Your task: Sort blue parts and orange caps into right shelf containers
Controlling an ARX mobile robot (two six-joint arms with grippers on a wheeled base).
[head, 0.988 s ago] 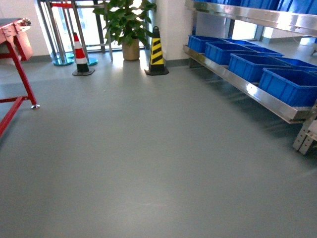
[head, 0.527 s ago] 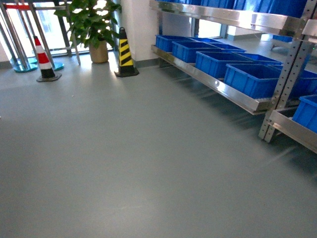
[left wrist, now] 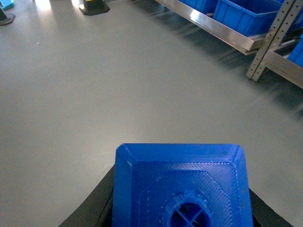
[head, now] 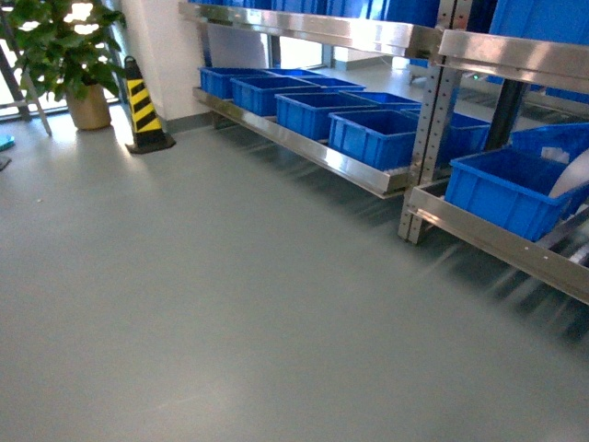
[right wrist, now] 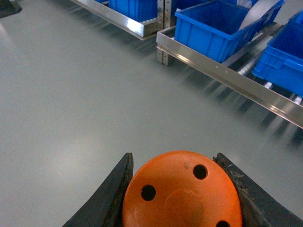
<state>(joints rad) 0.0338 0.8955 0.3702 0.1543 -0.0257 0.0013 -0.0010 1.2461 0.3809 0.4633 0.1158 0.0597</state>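
Blue part (left wrist: 182,187) sitting clamped in the left gripper (left wrist: 182,203), filling the bottom of the left wrist view, black fingers (left wrist: 94,203) pressing both sides; layered, ridged plastic with a round recess in the facing side. Orange cap (right wrist: 182,191) sitting likewise in the right gripper (right wrist: 182,194), between curved black fingers (right wrist: 113,189); smooth flat top showing three small holes. Sliding leftward across the head view since a second ago: striped cone (head: 141,106) and potted plant (head: 69,55) now nearing the left edge, red frame and red-white cone gone. Drawing closer on the right: steel shelf (head: 350,170) carrying a row of right shelf containers (head: 373,138), ribbed blue crates, plus a second shelf section holding another crate (head: 506,189). Spreading beneath everything: glossy grey floor (head: 230,304).
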